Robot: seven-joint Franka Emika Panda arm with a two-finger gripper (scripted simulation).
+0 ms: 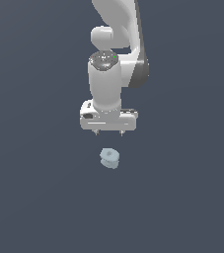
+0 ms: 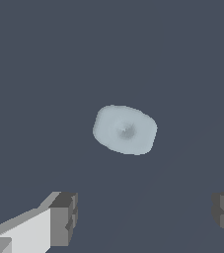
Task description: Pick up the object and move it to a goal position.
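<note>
Object (image 1: 109, 158), pale blue-grey spool, lies on plain dark desk (image 1: 29, 197), flange face up w/ dark centre dimple in wrist view (image 2: 125, 130). Tool (image 1: 108, 133) hangs just above object, not touching; fingers (image 2: 64, 217) spread wide, nothing between them.

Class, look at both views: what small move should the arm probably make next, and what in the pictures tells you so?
Probably shift the gripper over the object, then lower. The jaws stand wide apart and empty, clear of the spool, which in the wrist view sits off the line between the fingers.
</note>
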